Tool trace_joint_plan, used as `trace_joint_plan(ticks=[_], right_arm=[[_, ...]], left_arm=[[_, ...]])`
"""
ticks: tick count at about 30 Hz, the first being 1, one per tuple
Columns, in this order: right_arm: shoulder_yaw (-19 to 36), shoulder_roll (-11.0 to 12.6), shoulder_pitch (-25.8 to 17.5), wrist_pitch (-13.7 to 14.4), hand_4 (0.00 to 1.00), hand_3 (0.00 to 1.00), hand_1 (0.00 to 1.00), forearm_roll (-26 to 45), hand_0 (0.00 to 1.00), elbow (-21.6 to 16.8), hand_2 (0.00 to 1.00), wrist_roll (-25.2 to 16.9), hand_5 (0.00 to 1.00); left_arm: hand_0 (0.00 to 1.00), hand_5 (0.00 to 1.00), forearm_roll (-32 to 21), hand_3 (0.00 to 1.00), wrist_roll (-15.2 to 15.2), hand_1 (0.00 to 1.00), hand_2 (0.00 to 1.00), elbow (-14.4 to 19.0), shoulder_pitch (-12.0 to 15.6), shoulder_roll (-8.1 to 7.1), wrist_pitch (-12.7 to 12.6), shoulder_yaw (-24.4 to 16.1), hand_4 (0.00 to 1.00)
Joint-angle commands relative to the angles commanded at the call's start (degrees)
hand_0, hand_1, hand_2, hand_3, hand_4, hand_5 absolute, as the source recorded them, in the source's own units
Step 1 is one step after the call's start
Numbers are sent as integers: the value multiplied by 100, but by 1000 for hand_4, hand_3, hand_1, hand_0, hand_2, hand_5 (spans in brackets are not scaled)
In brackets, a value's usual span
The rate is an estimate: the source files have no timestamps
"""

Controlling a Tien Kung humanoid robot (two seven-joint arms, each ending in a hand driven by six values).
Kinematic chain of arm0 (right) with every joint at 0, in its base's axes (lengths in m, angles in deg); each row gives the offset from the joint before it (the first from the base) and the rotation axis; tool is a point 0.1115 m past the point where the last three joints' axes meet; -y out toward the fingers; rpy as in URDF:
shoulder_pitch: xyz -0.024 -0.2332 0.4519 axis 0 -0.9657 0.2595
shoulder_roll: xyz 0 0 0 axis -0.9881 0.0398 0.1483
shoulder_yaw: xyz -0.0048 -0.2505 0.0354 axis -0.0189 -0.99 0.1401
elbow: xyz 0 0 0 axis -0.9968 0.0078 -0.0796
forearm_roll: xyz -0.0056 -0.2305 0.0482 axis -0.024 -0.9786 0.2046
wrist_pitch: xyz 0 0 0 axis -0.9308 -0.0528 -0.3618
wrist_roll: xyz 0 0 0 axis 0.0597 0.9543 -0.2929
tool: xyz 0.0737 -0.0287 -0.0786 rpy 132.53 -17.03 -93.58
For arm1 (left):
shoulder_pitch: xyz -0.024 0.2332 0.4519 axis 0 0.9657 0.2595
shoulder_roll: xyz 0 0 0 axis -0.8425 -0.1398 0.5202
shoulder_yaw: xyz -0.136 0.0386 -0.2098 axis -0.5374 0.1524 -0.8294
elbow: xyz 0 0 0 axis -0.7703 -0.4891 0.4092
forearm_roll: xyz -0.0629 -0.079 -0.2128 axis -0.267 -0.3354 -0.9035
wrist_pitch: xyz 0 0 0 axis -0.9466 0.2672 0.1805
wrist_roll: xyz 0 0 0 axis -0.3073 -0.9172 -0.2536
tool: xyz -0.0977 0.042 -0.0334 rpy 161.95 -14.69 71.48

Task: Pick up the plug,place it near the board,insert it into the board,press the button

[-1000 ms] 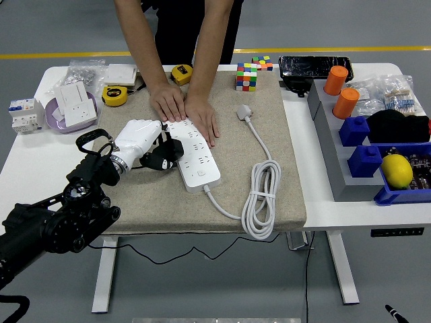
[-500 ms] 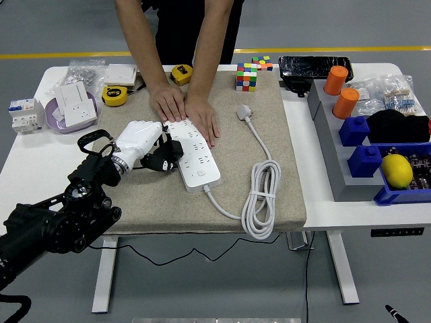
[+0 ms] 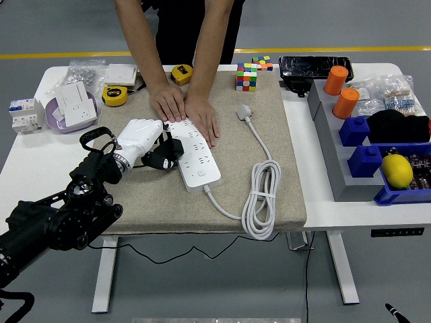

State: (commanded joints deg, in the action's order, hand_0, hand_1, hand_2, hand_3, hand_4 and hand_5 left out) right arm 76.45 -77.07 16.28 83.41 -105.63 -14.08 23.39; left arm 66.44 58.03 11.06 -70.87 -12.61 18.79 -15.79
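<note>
A white power strip (image 3: 196,156) lies on the beige mat (image 3: 229,195), its cable coiled to the right and ending in a white plug (image 3: 244,112). My left hand (image 3: 144,142), white with a black arm, is shut on a black plug (image 3: 165,154) held against the strip's left edge. A person at the far side presses both hands (image 3: 184,108) flat on the strip's far end. My right hand is out of view.
Tape measures (image 3: 115,96), white sockets (image 3: 75,104) and a breaker (image 3: 24,113) sit at the left. A Rubik's cube (image 3: 246,76) stands at the mat's far edge. Grey and blue bins (image 3: 357,158) with orange cups (image 3: 345,102) and a yellow ball (image 3: 396,169) fill the right.
My left hand has stayed still, keeping the black plug at the strip's edge. The person's hands stay in place.
</note>
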Motion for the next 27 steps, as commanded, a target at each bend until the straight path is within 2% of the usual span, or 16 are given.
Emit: trace_joint_plan(ticks=[9, 10, 15, 16, 21, 22, 27], right_arm=[[8, 2, 12, 6, 998, 768, 739, 12, 821, 0, 738, -12, 916], [11, 2, 13, 8, 998, 768, 739, 12, 819, 0, 737, -12, 915], [17, 3, 15, 10, 998, 768, 739, 17, 819, 0, 737, -14, 915], [17, 3, 15, 10, 998, 768, 739, 19, 820, 0, 738, -16, 913], [17, 1, 16, 7, 998, 768, 739, 17, 820, 0, 738, -21, 913], [16, 2, 14, 5, 998, 768, 740, 14, 820, 0, 738, -20, 912], [22, 5, 1, 1, 998, 768, 740, 3, 820, 0, 738, -16, 912]], left_arm=[[474, 137, 16, 423, -25, 454, 397, -8, -30, -20, 96, 3, 538], [546, 160, 18, 525, -29, 604, 532, -8, -33, -21, 115, 4, 691], [546, 160, 28, 525, -48, 604, 532, -9, -41, -32, 221, 8, 691], [660, 230, 27, 588, -49, 751, 667, -10, -42, -34, 233, 8, 841], [660, 230, 16, 588, -54, 751, 667, -15, -45, -47, 285, -1, 841], [705, 244, 11, 662, -55, 786, 724, -14, -44, -52, 298, -3, 883], [705, 244, -7, 662, -59, 786, 724, 7, -27, -72, 347, -15, 883]])
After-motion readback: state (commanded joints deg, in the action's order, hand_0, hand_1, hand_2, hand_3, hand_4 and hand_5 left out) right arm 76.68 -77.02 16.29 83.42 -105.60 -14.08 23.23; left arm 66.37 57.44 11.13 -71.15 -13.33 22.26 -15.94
